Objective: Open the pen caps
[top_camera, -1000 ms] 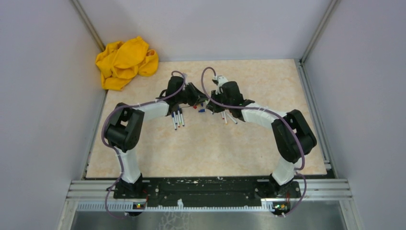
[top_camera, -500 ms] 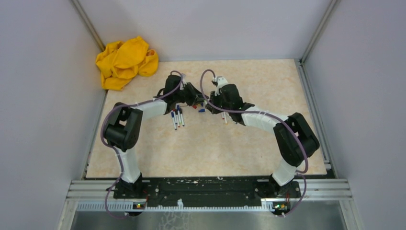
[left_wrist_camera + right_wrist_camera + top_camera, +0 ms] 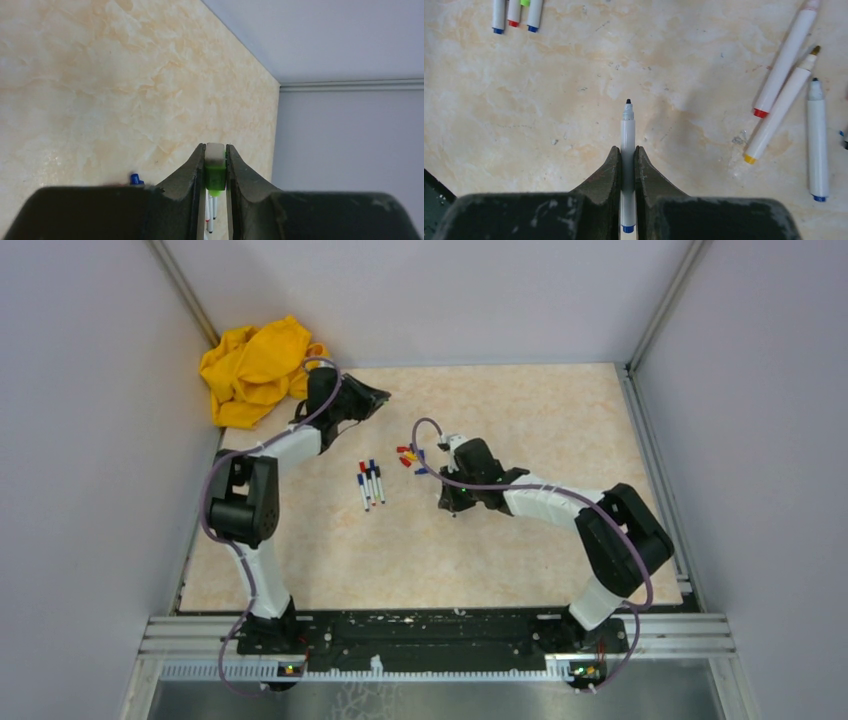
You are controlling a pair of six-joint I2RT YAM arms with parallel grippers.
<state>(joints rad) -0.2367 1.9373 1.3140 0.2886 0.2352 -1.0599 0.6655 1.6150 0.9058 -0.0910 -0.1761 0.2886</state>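
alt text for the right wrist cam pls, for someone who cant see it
The right claw is shut on a white pen, its bare dark tip pointing away over the marbled table. Three more pens lie loose to the right, and the ends of four others show at the top left.

Overhead view, two close wrist views

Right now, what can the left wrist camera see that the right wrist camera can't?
Only the left wrist view shows a small green cap pinched in the left gripper, plus the grey wall. Only the right wrist view shows the right gripper holding an uncapped pen, with three more pens lying to its right. Both show the marbled tabletop and a gripper shut on something.
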